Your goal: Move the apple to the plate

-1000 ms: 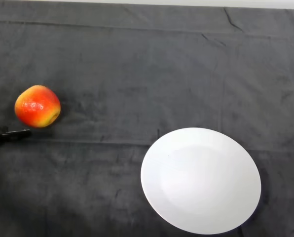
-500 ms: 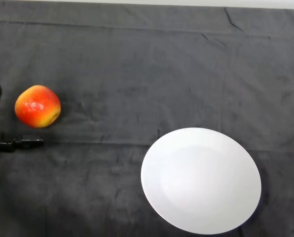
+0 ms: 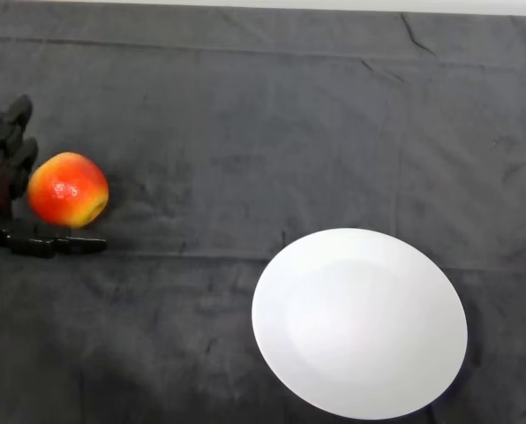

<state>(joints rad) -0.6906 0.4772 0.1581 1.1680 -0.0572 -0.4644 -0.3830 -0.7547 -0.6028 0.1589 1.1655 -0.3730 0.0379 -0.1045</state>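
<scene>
A red and yellow apple [image 3: 67,190] lies on the dark cloth at the left of the head view. A white plate [image 3: 359,321] lies at the lower right, far from the apple. My left hand [image 3: 3,168] is at the left edge, open around the apple: its fingers [image 3: 9,141] stand just behind and left of the apple, and its thumb [image 3: 56,242] stretches out just in front of it. I cannot tell whether the hand touches the apple.
The dark cloth [image 3: 245,132] covers the whole table, with a light strip of the far edge along the top.
My hand has come in from the left edge. Its fingers now show behind the apple and its thumb has reached further right in front of it. The apple and plate have not moved.
</scene>
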